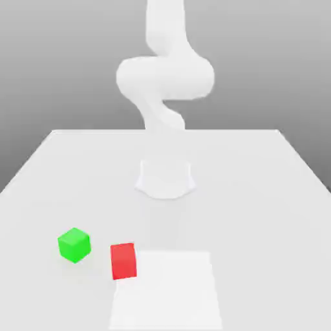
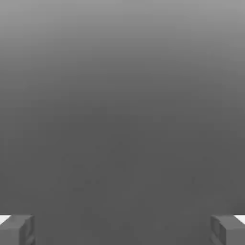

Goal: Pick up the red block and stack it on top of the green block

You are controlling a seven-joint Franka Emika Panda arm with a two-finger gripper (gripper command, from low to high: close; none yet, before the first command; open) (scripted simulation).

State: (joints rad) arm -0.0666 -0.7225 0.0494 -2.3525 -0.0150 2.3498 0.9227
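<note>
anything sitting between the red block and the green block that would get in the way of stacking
Nothing visible does. The red block and the green block sit apart on the white table, green toward the exterior view's left, with only bare tabletop in the gap. Nothing rests on top of the green block either.

The arm [image 1: 165,77] is plain matte white all over, built of thick rounded links that swell into a bulbous joint housing, with no cables, screws or markings to be seen on it. It rises from a squat white base [image 1: 165,181] that flares slightly toward a rounded foot. In the hand view the gripper [image 2: 122,229] shows two blocky grey fingertips [image 2: 16,230], square-edged with darker recessed faces, each capped by a small white corner on its outer side and set wide apart from the other.
</note>
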